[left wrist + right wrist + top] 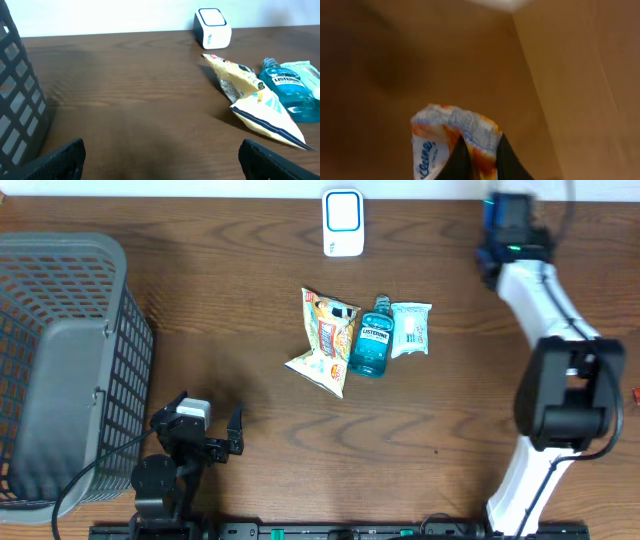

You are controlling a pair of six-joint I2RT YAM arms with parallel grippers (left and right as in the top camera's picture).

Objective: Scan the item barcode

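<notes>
My right gripper (481, 141) is shut on a small Kleenex tissue pack (437, 145), white with orange and blue print, and holds it up above the brown table. In the overhead view that arm reaches to the far right corner (510, 225), to the right of the white barcode scanner (343, 222). My left gripper (205, 415) rests near the front left with its jaws wide open and nothing between the fingers (65, 160). The scanner (212, 27) also shows in the left wrist view.
A snack bag (325, 340), a blue Listerine bottle (373, 340) and a pale wipes pack (411, 328) lie side by side mid-table. A grey mesh basket (60, 370) stands at the left edge, close beside the left arm.
</notes>
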